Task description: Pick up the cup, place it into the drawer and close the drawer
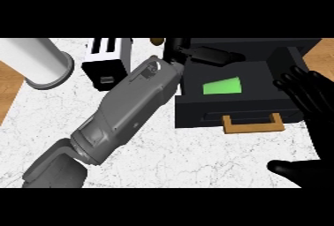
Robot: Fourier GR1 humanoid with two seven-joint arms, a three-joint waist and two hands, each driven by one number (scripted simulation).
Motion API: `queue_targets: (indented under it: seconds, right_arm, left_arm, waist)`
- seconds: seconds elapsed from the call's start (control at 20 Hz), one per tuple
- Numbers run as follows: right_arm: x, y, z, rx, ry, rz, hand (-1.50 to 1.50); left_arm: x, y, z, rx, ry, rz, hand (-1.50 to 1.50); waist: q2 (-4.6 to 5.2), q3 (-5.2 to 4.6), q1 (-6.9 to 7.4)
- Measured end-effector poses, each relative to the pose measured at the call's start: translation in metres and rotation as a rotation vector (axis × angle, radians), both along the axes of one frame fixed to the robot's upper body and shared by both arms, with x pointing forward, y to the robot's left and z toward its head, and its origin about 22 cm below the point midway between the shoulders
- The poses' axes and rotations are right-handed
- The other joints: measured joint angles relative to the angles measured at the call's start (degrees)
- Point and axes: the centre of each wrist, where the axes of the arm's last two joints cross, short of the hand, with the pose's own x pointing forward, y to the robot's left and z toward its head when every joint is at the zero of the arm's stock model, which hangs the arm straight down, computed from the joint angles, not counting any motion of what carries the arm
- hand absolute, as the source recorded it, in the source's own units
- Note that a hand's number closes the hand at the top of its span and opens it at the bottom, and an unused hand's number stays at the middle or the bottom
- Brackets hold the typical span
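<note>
Head view from steeply above: a white marble counter [195, 154] filled most of the frame. A black drawer [195, 112] stood pulled out at the upper right, its tan handle [253, 125] facing the viewer. The cup [223, 86], bright green, lay inside the open drawer, near the middle of its floor.

The left forearm [124, 114], grey and bulky, ran diagonally from the lower left corner up toward the drawer's back left corner. The left hand [207, 54] was beyond the cup, over the rear of the drawer, and was apart from the cup. It showed black against the black cabinet, so whether it was open or closed could not be told.

The right hand [321, 128] rested open at the right edge, fingers straight and pointing up, beside the drawer and holding nothing.

A black and white toaster [108, 59] sat behind the left forearm, and a white cylinder [39, 62] lay at the upper left.
</note>
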Motion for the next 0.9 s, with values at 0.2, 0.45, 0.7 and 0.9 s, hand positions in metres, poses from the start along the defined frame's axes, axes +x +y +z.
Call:
queue_targets:
  seconds: [0.2,0.45,0.7,0.9]
  right_arm:
    - [-0.006,-0.003,0.004,-0.076,0.0,0.018,1.5]
    - [-0.012,-0.011,0.013,-0.241,-0.011,0.029,1.5]
    - [-0.021,-0.008,0.01,-0.37,0.003,0.027,1.5]
    - [-0.019,-0.007,0.005,-0.438,0.031,0.006,1.5]
  left_arm:
    - [0.0,0.014,0.004,-0.057,0.018,0.012,-1.5]
    - [-0.002,0.048,0.001,-0.124,0.04,0.053,-1.5]
    - [-0.012,0.102,-0.017,-0.152,0.063,0.104,-1.5]
    - [-0.033,0.139,-0.026,-0.168,0.076,0.133,-1.5]
  waist:
    - [-0.56,-0.04,1.89]
    - [-1.01,-0.07,3.44]
    - [-1.08,-0.08,3.95]
    - [-1.04,-0.06,4.18]
